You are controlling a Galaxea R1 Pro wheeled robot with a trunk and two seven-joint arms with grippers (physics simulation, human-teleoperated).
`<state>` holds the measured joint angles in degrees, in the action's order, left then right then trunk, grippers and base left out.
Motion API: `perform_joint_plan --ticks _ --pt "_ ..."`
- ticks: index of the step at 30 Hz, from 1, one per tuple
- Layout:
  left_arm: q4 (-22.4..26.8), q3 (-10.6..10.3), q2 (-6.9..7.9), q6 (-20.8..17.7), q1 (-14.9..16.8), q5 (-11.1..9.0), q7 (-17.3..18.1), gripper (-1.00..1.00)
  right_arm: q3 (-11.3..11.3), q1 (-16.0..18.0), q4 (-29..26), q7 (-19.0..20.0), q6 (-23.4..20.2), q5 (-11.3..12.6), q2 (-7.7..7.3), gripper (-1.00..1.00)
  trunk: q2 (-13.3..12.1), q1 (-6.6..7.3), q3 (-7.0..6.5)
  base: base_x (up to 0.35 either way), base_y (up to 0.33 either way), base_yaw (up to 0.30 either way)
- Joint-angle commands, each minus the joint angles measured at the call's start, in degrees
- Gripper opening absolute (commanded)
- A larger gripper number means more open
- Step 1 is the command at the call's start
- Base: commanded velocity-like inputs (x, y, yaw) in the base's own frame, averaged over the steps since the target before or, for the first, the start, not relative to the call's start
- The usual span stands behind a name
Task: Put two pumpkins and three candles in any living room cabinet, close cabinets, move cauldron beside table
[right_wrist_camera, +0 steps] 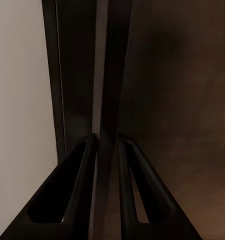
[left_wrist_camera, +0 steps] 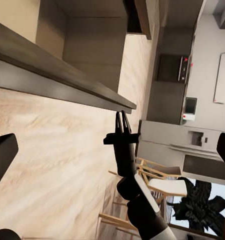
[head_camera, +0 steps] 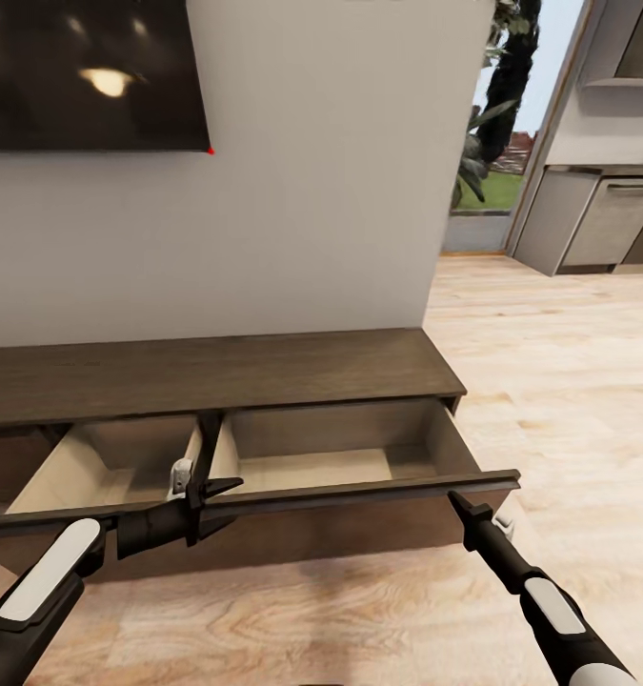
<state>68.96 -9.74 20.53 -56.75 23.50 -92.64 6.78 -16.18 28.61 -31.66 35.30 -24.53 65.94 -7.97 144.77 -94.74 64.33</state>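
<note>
Presently, item one: the cabinet (head_camera: 216, 372), a long low dark-brown unit against the white wall, flat top bare; two separate drawers stand pulled out side by side, each with its own pale interior, both without contents as far as the head view reaches; no pumpkin, candle or cauldron appears in these pictures.

Item two: the right gripper (right_wrist_camera: 106, 142), set on the right drawer front's top edge near its right end; its fingers (right_wrist_camera: 82, 165) sit one on each side of the thin dark panel, clenched on it, which reads as the grasp used for drawing the drawer along its slide; in the head view the same gripper (head_camera: 459, 503) meets the front just below the lip.

Item three: the left gripper (head_camera: 199, 505), hanging at the drawer fronts near the gap between them; it grasps nothing visible; the left wrist view suggests its fingers are spread, dark tips at the picture's edges, though I cannot tell for sure.

Item four, surroundings: a dark wall-mounted screen (head_camera: 92, 71) above the cabinet; light wood floor (head_camera: 550, 362); grey kitchen units (head_camera: 597, 219) and a window with foliage beyond; the left wrist view takes in the right arm, a fridge (left_wrist_camera: 185, 150) and pale chairs.

Obstruction, as a judgement: both arms crowd the drawer fronts, and the projecting drawers themselves block the way along the cabinet; they must be shut before the task ends.
</note>
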Motion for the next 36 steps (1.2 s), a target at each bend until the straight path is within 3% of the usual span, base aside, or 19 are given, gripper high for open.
perform_joint_plan --ticks 1,36 --pt "-0.05 -0.1 0.04 -0.03 0.05 0.47 0.6 1.0 1.68 0.04 -0.07 1.2 -1.1 0.69 0.06 -1.0 0.03 0.05 0.04 -0.168 0.0 0.0" --pt "-0.11 -0.1 0.04 -0.03 0.05 0.46 0.6 1.0 1.68 0.04 -0.07 1.18 -1.04 0.69 0.06 -1.0 0.03 0.05 0.04 -0.052 0.0 0.0"
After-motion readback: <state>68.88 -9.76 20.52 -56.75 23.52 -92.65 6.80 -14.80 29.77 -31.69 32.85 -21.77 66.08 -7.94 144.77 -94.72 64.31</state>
